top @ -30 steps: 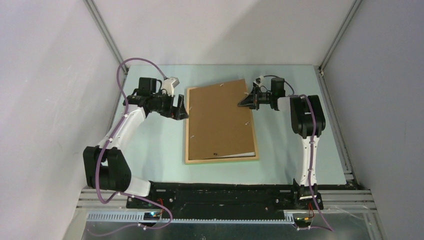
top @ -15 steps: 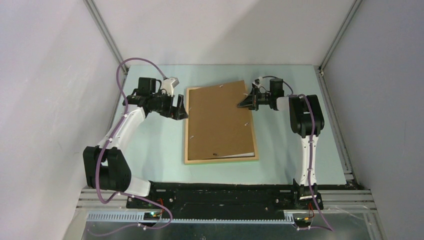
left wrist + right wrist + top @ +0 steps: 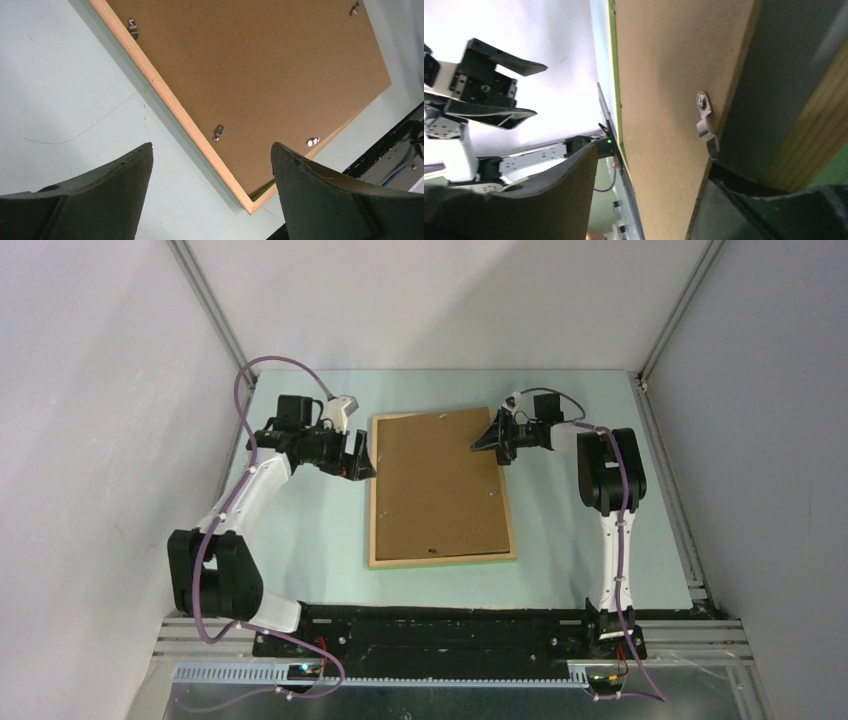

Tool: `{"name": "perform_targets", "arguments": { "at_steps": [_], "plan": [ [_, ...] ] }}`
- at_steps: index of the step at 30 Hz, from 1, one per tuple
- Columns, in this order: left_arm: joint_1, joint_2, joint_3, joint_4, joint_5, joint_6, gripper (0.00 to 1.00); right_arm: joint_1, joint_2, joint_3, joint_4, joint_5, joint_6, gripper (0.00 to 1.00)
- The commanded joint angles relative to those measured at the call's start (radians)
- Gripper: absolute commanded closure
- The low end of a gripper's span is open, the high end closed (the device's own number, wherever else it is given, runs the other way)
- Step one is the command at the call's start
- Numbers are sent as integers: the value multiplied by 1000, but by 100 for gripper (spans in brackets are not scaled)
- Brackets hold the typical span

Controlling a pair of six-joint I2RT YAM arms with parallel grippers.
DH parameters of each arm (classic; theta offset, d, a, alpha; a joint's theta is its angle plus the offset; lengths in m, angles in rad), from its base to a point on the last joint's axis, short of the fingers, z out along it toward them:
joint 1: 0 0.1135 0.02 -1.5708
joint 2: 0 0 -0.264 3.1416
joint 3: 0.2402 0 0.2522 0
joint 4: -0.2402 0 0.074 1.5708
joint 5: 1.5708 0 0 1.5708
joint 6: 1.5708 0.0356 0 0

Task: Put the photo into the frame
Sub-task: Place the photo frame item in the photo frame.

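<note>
Top external view: we count one frame, one photo brown back up only partly inside it on the table, its right side still raised, and two pincers. The left pincer stands wide open and empty, the frame just to its right. The right pincer is partly open, the photo's edge between its jaws; whether they touch it we cannot tell
</note>
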Motion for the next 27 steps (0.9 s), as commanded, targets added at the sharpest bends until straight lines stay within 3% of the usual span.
{"name": "perform_targets", "arguments": {
  "at_steps": [1,5,13,27],
  "plan": [
    [11,4,-9,11,24,39,8,14,-20,77,-180,66,-147,30],
    [12,9,-9,13,29,48,8,21,-38,130,-328,160,-240,17],
    [14,22,-9,13,38,63,8,47,-80,210,-528,362,-363,3],
    [15,55,3,13,35,57,9,112,-110,281,-688,542,-500,1]
  ]
}}
